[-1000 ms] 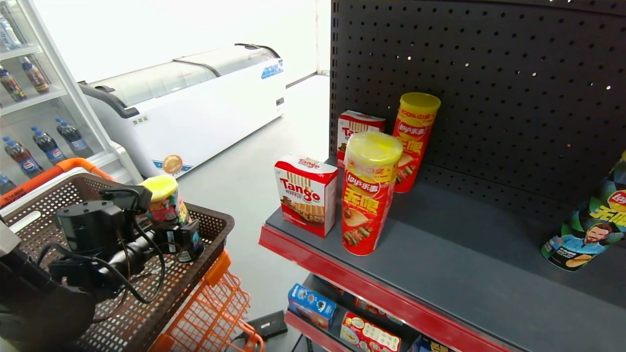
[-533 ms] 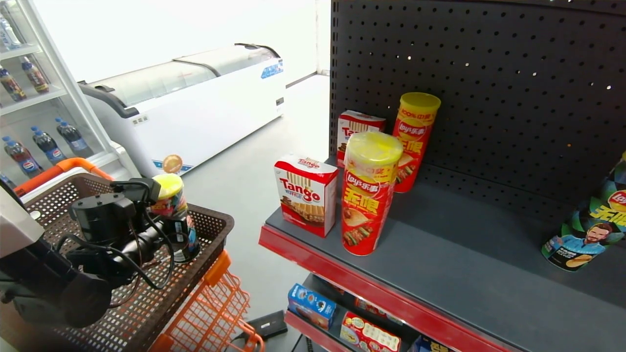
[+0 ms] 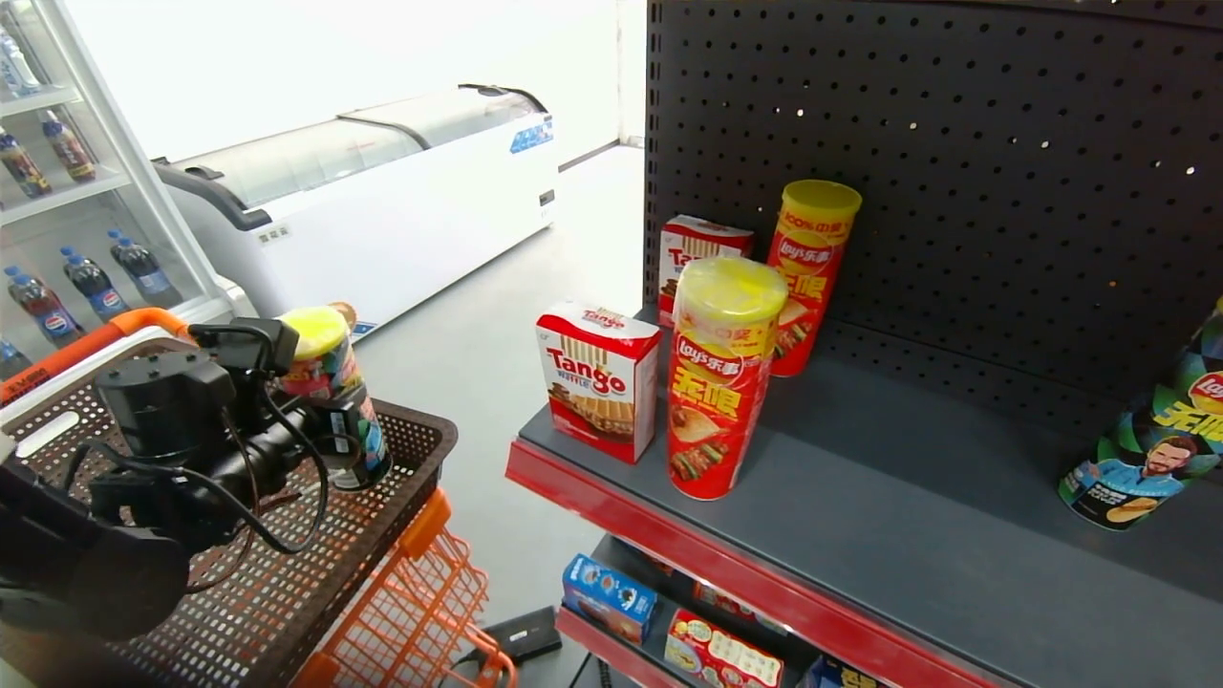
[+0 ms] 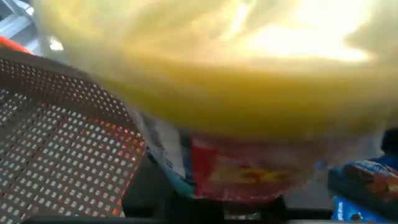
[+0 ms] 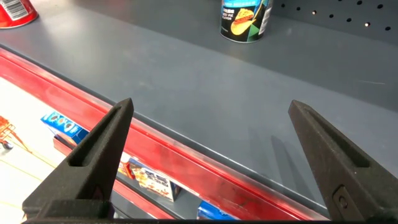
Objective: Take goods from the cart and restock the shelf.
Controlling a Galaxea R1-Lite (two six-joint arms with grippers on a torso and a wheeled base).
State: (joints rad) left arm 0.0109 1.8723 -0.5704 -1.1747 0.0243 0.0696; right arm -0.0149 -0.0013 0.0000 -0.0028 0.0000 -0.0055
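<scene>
My left gripper (image 3: pixel 346 441) is shut on a chips can (image 3: pixel 332 387) with a yellow lid, held upright above the brown cart basket (image 3: pixel 420 449). In the left wrist view the can's lid (image 4: pixel 217 68) looms close, with the basket mesh (image 4: pixel 56 149) beneath. The grey shelf (image 3: pixel 860 497) carries two red chips cans (image 3: pixel 721 377) (image 3: pixel 807 268), two wafer boxes (image 3: pixel 597 377) (image 3: pixel 697 253) and a dark chips can (image 3: pixel 1156 440) at the right. My right gripper (image 5: pixel 217 168) hangs open above the shelf board (image 5: pixel 205 87), the dark can (image 5: pixel 245 18) beyond it.
A black pegboard (image 3: pixel 955 143) backs the shelf, and its red front edge (image 3: pixel 669 545) faces the cart. Snack packs (image 3: pixel 611 597) lie on the lower shelf. A white chest freezer (image 3: pixel 382 201) and a drinks fridge (image 3: pixel 57 191) stand behind the cart. Bare shelf lies between the red cans and the dark can.
My left arm has lifted the chips can higher above the basket. The goods on the shelf have stayed where they were.
</scene>
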